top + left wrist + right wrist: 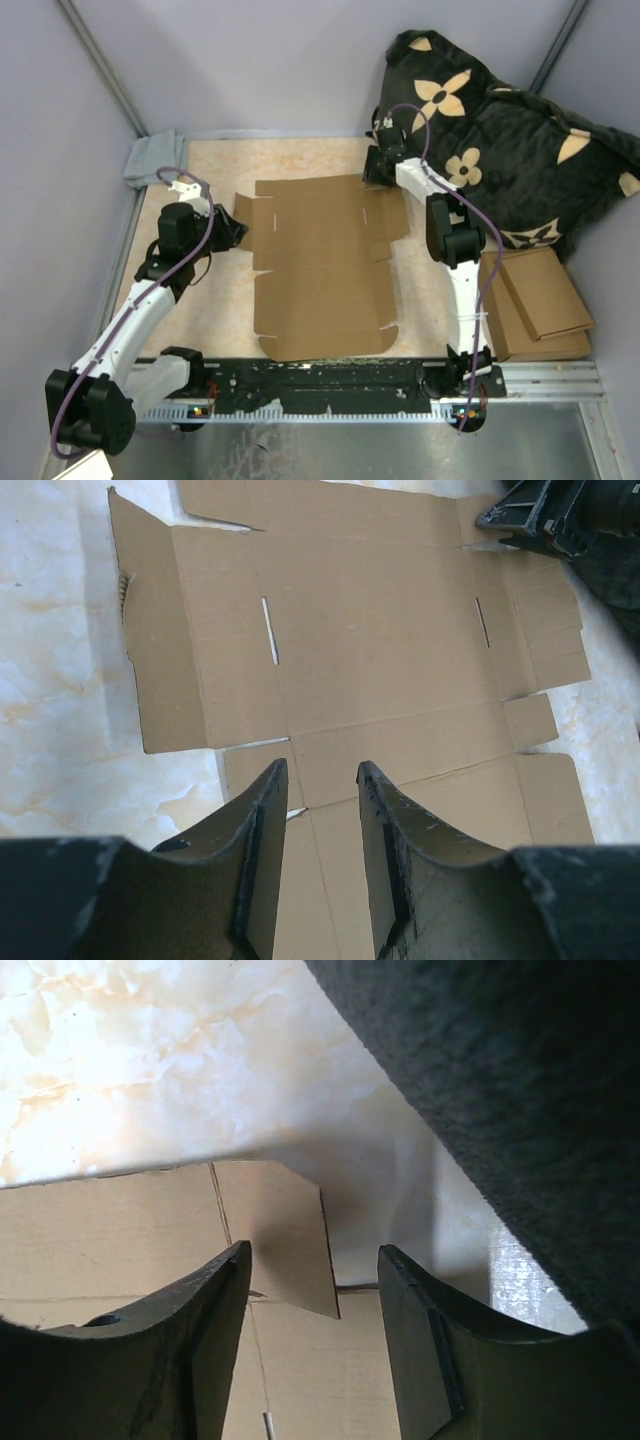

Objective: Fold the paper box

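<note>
**Q:** While the box (320, 265) lies unfolded at the middle of the table (215, 300), where do the tools stand?

**A:** Left gripper (232, 232) is at the sheet's 10 o'clock side flap. Its jaws are apart, with only flat cardboard showing below the gap. Right gripper (378, 168) is at the 1 o'clock corner. Its jaws are apart and straddle a small corner flap (290, 1240) without pinching it.

**Q:** How is the step done well?

**A:** It reads as the first fold, raising a side panel. Close on the flap near its crease, not at its tip. Lift along the scored line so the board bends there rather than mid-panel. The other arm should press the main panel down, or the light sheet may slide.

**Q:** And the sheet itself?

**A:** Plain brown corrugated board, unprinted and die-cut. Two narrow slits (268, 630) sit toward 9 and 3 o'clock of the far panel. Tabs run along both sides, the creases are visible, and every panel is flat or nearly so.
</note>
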### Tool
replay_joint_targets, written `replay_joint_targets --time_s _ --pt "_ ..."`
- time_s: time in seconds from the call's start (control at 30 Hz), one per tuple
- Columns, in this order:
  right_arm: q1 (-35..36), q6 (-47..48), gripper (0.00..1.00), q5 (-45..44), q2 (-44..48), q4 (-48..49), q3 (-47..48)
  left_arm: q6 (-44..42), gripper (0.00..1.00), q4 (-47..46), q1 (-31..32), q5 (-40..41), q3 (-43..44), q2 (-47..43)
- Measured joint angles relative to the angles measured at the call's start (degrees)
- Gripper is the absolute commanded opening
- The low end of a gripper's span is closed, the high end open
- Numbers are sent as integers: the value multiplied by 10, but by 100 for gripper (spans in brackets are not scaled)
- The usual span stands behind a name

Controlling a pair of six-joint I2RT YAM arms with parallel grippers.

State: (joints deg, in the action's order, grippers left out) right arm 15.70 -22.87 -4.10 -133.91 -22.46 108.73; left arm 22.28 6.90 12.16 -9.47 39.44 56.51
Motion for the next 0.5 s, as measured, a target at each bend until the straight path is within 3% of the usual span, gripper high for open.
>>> replay_joint_targets --time_s 0.27,0.5 --pt "-1 -11 40 38 0 17 0 0 41 0 0 -1 0 2" --pt "-1 -6 16 48 0 19 5 0 41 0 0 -2 0 5"
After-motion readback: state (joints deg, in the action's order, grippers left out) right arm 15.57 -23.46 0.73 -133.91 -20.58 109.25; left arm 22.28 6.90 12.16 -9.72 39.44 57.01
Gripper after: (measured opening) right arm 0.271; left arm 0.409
